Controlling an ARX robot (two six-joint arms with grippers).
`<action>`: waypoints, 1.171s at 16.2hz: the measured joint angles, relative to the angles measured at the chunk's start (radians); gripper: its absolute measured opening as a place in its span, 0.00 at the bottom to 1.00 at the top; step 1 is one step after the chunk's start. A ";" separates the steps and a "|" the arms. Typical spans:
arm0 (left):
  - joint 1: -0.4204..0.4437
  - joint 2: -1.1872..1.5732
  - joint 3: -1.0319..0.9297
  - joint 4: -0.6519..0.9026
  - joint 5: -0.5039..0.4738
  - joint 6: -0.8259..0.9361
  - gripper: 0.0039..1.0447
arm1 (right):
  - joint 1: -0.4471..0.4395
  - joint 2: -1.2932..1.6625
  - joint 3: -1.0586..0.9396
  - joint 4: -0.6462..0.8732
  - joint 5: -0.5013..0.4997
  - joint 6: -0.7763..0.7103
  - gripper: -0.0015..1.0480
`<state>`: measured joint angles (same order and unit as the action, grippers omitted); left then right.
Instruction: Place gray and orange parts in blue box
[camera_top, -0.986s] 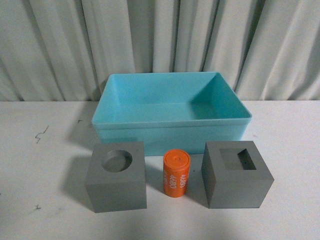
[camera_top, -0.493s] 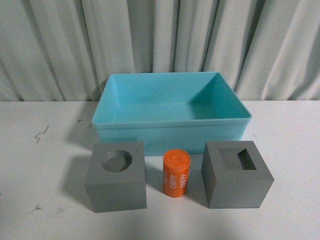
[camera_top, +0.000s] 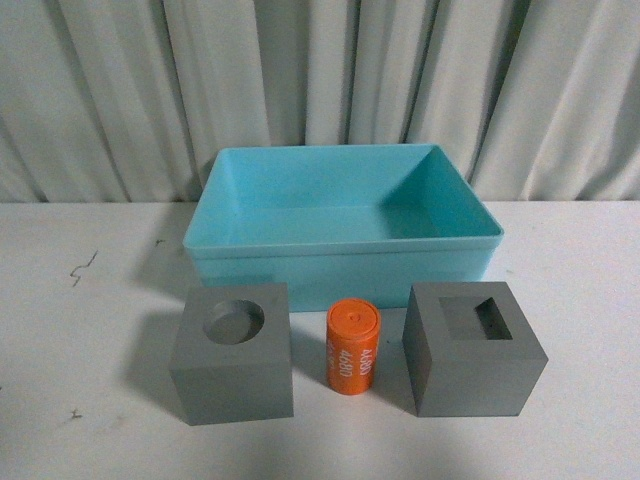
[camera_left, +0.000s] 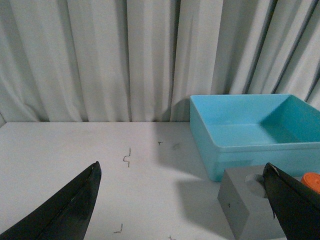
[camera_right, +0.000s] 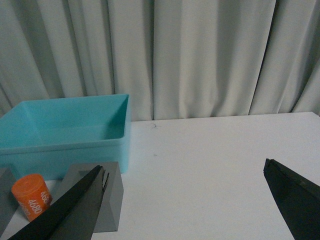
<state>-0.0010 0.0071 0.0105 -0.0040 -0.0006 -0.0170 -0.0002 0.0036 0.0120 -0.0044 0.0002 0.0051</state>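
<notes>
**While left fingers (camera_left: 70, 210) and right fingers (camera_right: 70, 215) hang released, all three parts sit outside blue box (camera_top: 340, 272)**

As the front view has it, the blue box stands toward the back of the white tabletop (camera_top: 90, 330), open side up, with a pale pleated curtain (camera_top: 320, 80) behind it. Three parts stand in a row just in front of its near wall, none touching it and none inside.

- Robot's left: gray cube with round recess (camera_top: 233, 378), recess facing up.
- Middle: orange cylinder (camera_top: 353, 352), upright, white lettering running up its side, a small gap to each cube.
- Robot's right: gray cube with rectangular recess (camera_top: 475, 378), recess facing up, turned slightly askew to the box.

A few small dark marks (camera_top: 82, 268) dot the tabletop left of the box.

In the left wrist view the left fingers are spread wide apart and grip nothing. Between them show the tabletop, the box and part of the round-recess cube. One finger covers that cube's far side, and a sliver of the orange cylinder shows at the picture's edge.

In the right wrist view the right fingers are spread wide too, with nothing clamped. One finger hides part of the rectangular-recess cube. The orange cylinder stands just beside that cube, and the box is behind both. How high either arm is above the tabletop cannot be told.
</notes>
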 joint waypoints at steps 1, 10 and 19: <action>0.000 0.000 0.000 0.000 0.000 0.000 0.94 | 0.000 0.000 0.000 0.000 0.000 0.000 0.94; 0.000 0.000 0.000 0.000 0.001 0.000 0.94 | -0.031 1.062 0.477 0.214 -0.230 -0.076 0.94; 0.000 0.000 0.000 0.000 0.000 0.000 0.94 | 0.146 1.729 0.602 0.459 -0.212 0.032 0.94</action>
<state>-0.0010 0.0071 0.0105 -0.0040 -0.0002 -0.0170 0.1463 1.7325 0.6144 0.4541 -0.2123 0.0368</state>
